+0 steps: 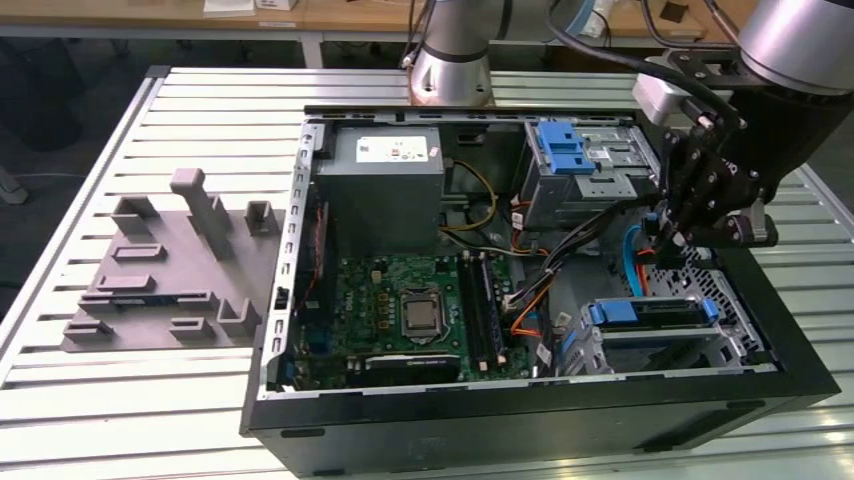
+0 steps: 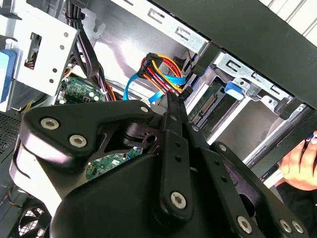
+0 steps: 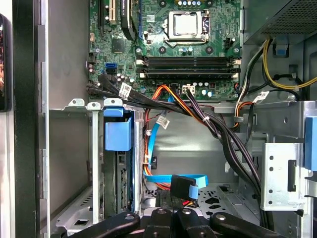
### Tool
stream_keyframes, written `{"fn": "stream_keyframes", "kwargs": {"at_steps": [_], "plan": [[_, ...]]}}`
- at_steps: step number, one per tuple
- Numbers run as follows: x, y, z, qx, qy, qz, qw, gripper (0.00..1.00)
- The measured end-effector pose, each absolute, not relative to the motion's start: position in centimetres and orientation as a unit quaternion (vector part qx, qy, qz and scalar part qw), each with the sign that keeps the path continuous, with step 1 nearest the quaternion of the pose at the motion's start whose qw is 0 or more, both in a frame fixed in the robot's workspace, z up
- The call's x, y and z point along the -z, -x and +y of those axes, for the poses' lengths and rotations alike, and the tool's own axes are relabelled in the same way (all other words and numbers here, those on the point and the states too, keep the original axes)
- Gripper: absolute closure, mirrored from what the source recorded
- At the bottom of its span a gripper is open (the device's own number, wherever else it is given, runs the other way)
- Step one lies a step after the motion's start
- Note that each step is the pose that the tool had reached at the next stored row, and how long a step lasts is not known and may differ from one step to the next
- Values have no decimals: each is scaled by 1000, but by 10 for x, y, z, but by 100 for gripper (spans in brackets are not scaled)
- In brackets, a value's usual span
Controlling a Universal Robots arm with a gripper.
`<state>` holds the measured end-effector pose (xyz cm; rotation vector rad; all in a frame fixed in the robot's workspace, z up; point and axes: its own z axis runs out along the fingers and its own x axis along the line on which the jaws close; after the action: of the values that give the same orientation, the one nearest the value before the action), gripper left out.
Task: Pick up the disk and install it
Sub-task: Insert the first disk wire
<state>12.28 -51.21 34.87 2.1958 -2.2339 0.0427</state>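
While the case (image 1: 534,420) is lying open on the slatted table (image 1: 134,420), we are reading the scene from its near wall outward. Nearest that wall, at the exterior view's right, the disk (image 1: 650,313) is sitting inside the metal cage (image 1: 674,350) with its blue handle facing up. In the first wrist view the disk (image 3: 118,135) is sitting slotted between the cage walls.

Just above the cage, the gripper (image 1: 665,255) is hanging inside the case, apart from the disk. In the first wrist view its fingers (image 3: 161,223) are shut beside a black connector (image 3: 181,187) on a blue cable (image 3: 158,177). In the second wrist view we are seeing the gripper (image 2: 172,106) drawn to a narrow tip beside a bundle of coloured wires (image 2: 161,67). A person's hand (image 2: 302,166) is showing beside the case's black wall there.

Farther in, the motherboard (image 1: 400,310) is lying flat, with the power supply (image 1: 387,190) beyond it. A grey fixture (image 1: 167,270) is sitting on the table at the exterior view's left.
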Motion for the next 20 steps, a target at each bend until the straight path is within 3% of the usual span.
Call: {"fn": "stream_keyframes", "kwargs": {"at_steps": [5,10,20], "plan": [[-349,-123,-512,-14,-701,-713,4,89],[-349,-123,-512,-14,-701,-713,4,70],[-353,-126,-512,-13,-701,-713,5,70]]}}
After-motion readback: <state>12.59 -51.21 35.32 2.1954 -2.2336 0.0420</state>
